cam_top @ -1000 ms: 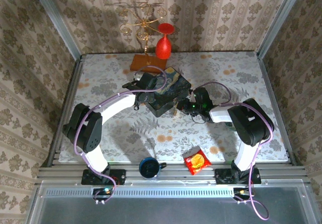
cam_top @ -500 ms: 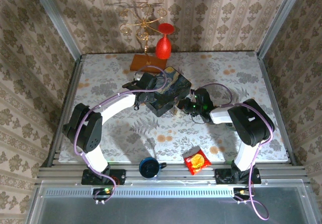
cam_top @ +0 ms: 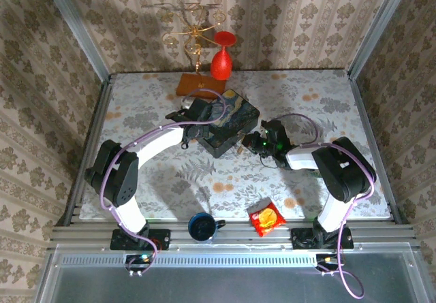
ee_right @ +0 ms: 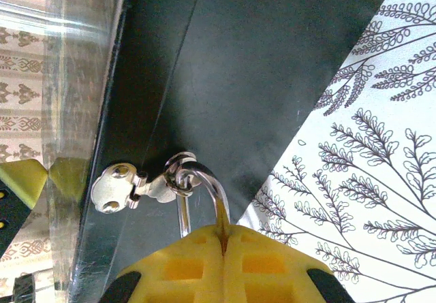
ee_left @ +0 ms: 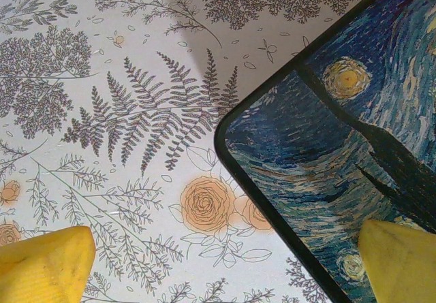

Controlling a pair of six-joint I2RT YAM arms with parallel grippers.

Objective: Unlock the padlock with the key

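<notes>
The dark-blue painted box (cam_top: 229, 120) stands mid-table. On its black side wall (ee_right: 225, 65) sits the silver clasp (ee_right: 119, 188). The padlock's thin silver shackle (ee_right: 204, 178) hangs through the clasp's ring. My right gripper (ee_right: 223, 238) is shut, with one leg of the shackle running into the seam between its yellow fingers; the padlock's body is hidden behind them. The key is hidden. From above, the right gripper (cam_top: 251, 144) sits at the box's near-right side. My left gripper (ee_left: 221, 269) is open wide over the box's corner (ee_left: 231, 129), one fingertip (ee_left: 44, 265) above the cloth, the other above the lid.
A gold rack (cam_top: 194, 30) on a brown base holds a red wine glass (cam_top: 221, 59) at the back. A dark mug (cam_top: 202, 227) and a red snack packet (cam_top: 266, 218) lie by the near edge. Metal rails frame the floral tabletop (cam_top: 136, 112).
The right arm's elbow has shifted slightly to the right; its gripper stays at the padlock. The left arm has not moved; the box has turned slightly.
</notes>
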